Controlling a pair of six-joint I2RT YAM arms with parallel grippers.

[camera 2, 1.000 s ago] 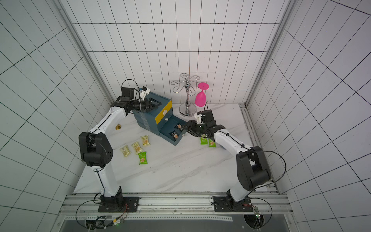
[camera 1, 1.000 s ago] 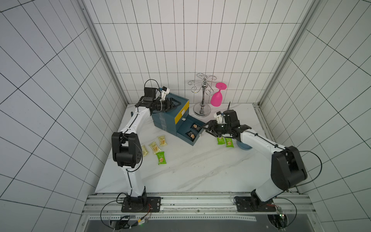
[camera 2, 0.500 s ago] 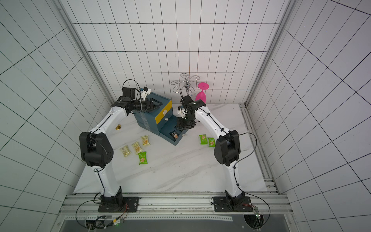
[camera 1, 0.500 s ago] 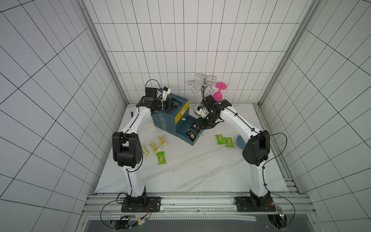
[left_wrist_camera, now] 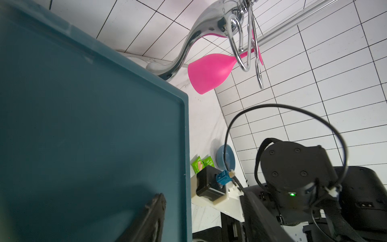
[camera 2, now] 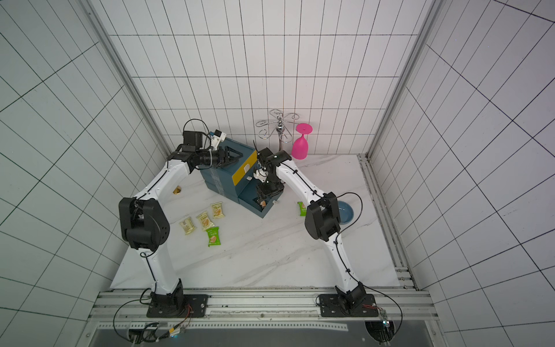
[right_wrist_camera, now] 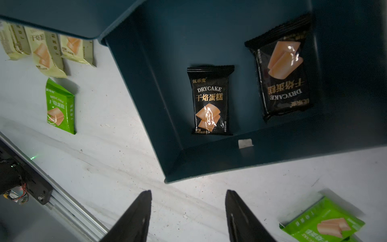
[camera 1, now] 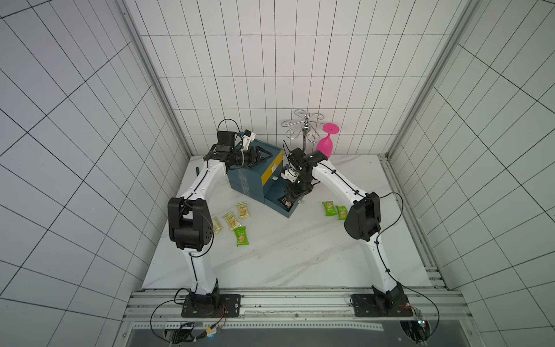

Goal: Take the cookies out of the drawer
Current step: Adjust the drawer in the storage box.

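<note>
Right gripper (right_wrist_camera: 188, 191) now above open drawer (right_wrist_camera: 209, 163), no longer beside green cookies (camera 1: 329, 208); jaws apart, empty. Two black cookies (right_wrist_camera: 210, 100) lie inside drawer. Yellow cookies (camera 1: 242, 209) on table (camera 1: 285, 255). Left gripper (camera 1: 260, 156) over cabinet (camera 1: 246, 183) top, jaws wide, holds nothing.

Pink goblet (camera 1: 325, 146), chrome rack (left_wrist_camera: 192, 39), blue bowl (camera 2: 347, 211)
</note>
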